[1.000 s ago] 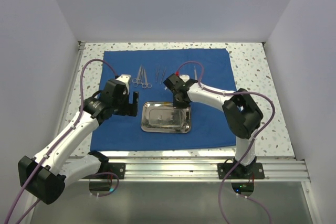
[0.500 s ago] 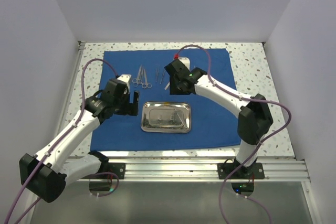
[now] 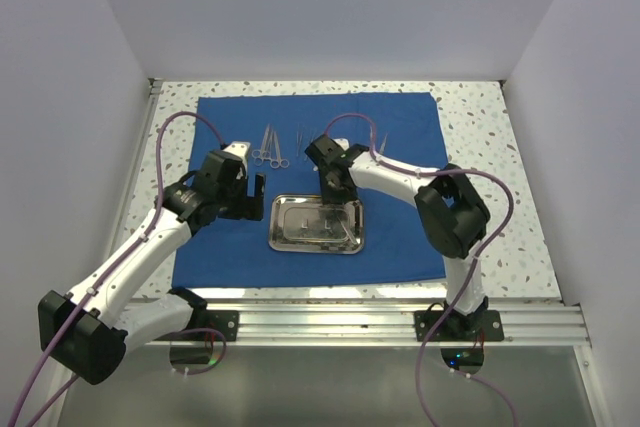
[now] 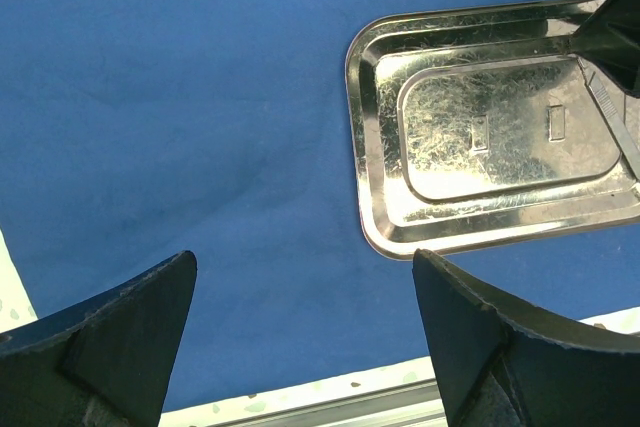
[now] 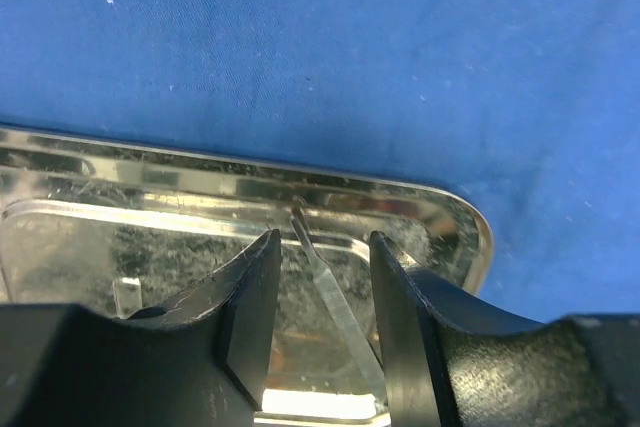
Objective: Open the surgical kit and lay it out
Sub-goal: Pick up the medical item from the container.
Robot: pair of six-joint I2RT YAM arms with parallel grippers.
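Observation:
The royal-blue cloth lies spread flat on the table. Near its front middle sits the shiny steel tray. My right gripper hangs low over the tray's far right corner. In the right wrist view its jaws stand apart, one on each side of a thin steel scalpel handle that lies in the tray ungripped. My left gripper hovers over the cloth left of the tray, wide open and empty. Scissors and forceps and further thin tools lie in a row on the far cloth.
Speckled white tabletop surrounds the cloth. White walls close in on the left, right and back. An aluminium rail with both arm bases runs along the near edge. Purple cables loop over both arms.
My right gripper swung out toward the far cloth, then came back over the tray's far right corner, and its jaws went from shut to open. The left arm barely moved.

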